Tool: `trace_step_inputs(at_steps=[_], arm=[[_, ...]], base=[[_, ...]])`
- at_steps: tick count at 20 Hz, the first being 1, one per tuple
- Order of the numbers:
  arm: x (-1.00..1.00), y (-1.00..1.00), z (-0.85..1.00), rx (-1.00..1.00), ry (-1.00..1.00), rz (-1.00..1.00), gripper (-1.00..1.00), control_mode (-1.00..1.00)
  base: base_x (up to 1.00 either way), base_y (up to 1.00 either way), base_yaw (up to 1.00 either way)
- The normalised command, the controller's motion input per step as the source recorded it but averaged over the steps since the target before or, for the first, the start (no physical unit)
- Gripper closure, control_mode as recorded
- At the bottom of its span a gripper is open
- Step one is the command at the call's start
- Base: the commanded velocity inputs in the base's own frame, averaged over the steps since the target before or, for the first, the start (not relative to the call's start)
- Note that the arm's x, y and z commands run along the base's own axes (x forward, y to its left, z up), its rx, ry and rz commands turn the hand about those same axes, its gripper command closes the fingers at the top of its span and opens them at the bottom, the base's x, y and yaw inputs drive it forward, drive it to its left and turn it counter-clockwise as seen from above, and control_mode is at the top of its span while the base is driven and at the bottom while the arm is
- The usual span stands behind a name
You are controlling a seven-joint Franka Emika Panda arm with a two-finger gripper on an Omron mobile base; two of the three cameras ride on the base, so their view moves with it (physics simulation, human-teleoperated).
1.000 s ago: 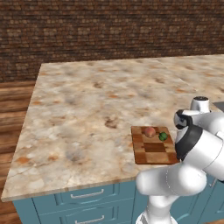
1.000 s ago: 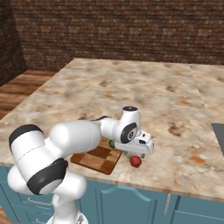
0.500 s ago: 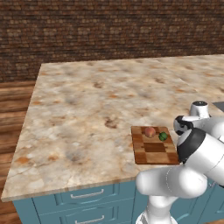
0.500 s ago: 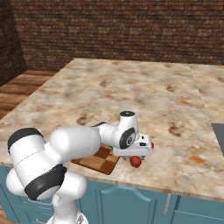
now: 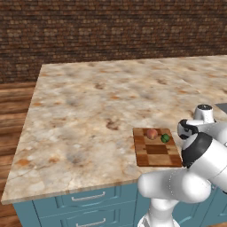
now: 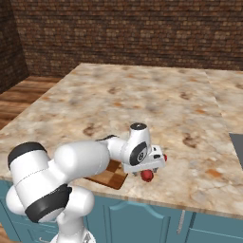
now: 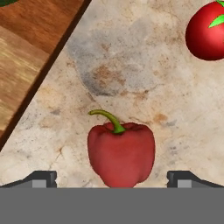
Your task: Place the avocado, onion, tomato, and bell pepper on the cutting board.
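In the hand view a red bell pepper (image 7: 121,154) with a green stem lies on the counter between my two fingertips (image 7: 43,178), apart from both. My gripper (image 7: 112,179) is open around it. A red tomato (image 7: 208,35) sits on the counter at the top right. The checkered wooden cutting board (image 7: 30,52) fills the upper left, with a sliver of the green avocado (image 7: 6,1) at its top. The left base view shows the pale pink onion (image 5: 152,133) and the avocado (image 5: 165,138) on the cutting board (image 5: 157,155). From the right base view the gripper (image 6: 147,169) hangs just above the bell pepper (image 6: 147,176).
The board lies near the front edge of a beige stone counter (image 5: 97,115) over blue drawers (image 5: 88,197). A brick wall (image 5: 111,31) runs behind it. The tomato (image 6: 164,157) peeks out beside the hand, right of the board (image 6: 110,176).
The hand has sunk a little toward the bell pepper and drawn slightly toward the counter's front edge. Its jaws have stayed open; the produce has not moved.
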Motion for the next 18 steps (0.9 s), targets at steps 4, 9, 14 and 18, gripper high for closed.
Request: trace_step_inputs(at_steps=[4, 9, 14, 18], arm=[[0.1, 0.0, -0.14, 0.0, 0.0, 0.05, -1.0, -1.0], [0.03, 0.0, -0.16, 0.0, 0.0, 0.01, -1.0, -1.0], [0.03, 0.0, -0.15, 0.0, 0.0, 0.0, -1.0, -1.0], [0.0, 0.0, -0.06, 0.0, 0.0, 0.0, -1.0, -1.0]], base=[[0.0, 0.0, 0.0], [0.0, 0.0, 0.0], [0.0, 0.0, 0.0], [0.0, 0.0, 0.0]])
